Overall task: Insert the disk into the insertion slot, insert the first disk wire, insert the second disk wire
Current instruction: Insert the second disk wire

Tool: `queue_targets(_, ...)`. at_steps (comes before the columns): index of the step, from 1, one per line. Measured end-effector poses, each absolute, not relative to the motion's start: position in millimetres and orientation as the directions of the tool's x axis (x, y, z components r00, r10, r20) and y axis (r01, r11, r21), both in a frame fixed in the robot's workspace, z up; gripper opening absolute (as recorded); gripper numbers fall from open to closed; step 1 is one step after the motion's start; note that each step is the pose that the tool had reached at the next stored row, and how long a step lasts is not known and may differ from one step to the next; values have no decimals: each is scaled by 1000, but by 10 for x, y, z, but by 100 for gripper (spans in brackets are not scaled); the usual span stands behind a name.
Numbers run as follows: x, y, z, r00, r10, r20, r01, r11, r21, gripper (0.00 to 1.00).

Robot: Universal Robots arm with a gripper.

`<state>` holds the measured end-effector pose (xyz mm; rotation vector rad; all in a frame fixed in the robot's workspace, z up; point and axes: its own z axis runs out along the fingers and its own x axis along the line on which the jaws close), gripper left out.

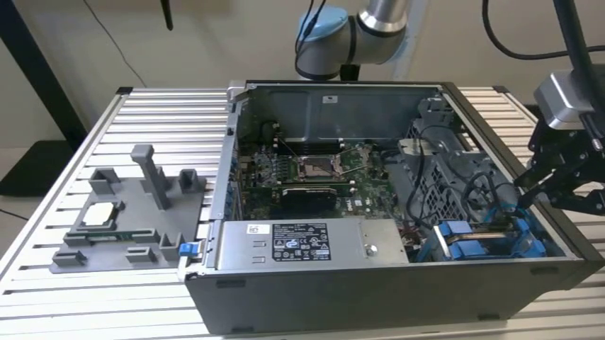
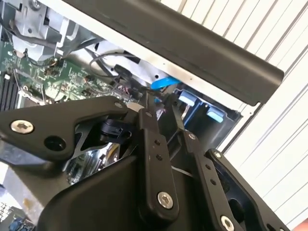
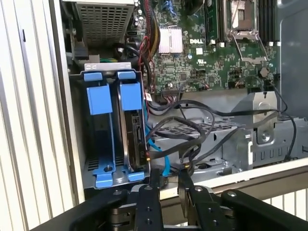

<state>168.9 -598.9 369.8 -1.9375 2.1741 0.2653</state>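
disk (image 3: 135,139) — seemingly seated in insertion slot (image 3: 91,156) | gripper (image 3: 169,182) just beside

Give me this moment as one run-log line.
disk: in insertion slot | gripper: at case edge, nearest blue cable beside disk | wire connections: cannot tell
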Motion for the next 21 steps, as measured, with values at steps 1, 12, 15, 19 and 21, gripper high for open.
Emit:
queue_targets(1, 1701, -6002, 3693, -110, -954, -279, -993, 116, -6, 100)
queue_targets(12, 1745, -6070, 3589, -132, -950, -282, -991, 134, 11, 100)
queue_targets(15, 1744, -6069, 3583, -140, -946, -291, -990, 143, 13, 100)
queue_targets(19, 1744, -6069, 3566, -154, -943, -297, -988, 157, 14, 100)
queue_targets(21, 1744, -6070, 3559, -161, -941, -297, -986, 164, 15, 100)
